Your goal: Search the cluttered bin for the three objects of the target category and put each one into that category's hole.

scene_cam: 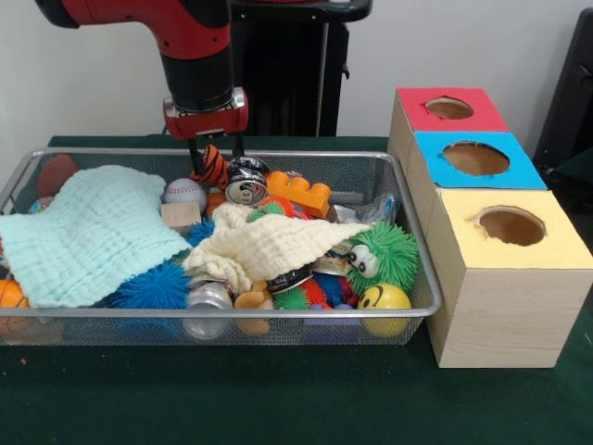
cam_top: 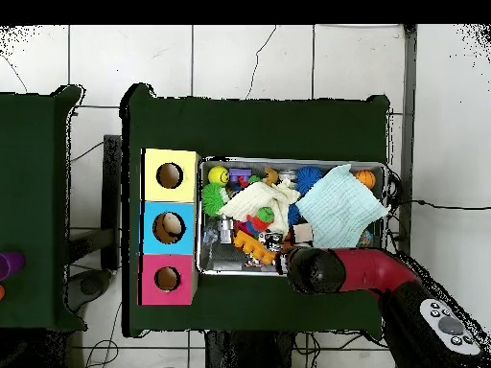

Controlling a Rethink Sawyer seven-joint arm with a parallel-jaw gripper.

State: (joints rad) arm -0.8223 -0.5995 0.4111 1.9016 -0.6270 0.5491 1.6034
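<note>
bin [scene_cam: 422, 301] crowded with cloths, balls, cans

Front view: arm [scene_cam: 190, 37] cut off by the top edge; only the lower part shows. Left gripper tip shows in front of the orange striped toy [scene_cam: 213, 167] and the right one sinks behind the can [scene_cam: 246, 183]; finger spacing not readable. Overhead view: arm housing covers the gripper completely.

Pale green cloth [scene_cam: 88, 232] hides most of the bin's [scene_cam: 278, 315] end toward the table's left edge in the front view. Cream cloth [scene_cam: 264, 246] buries the middle items. Orange ball [scene_cam: 9, 297] cut by the left picture edge.

Overhead view: some bin contents too small to identify individually.
</note>
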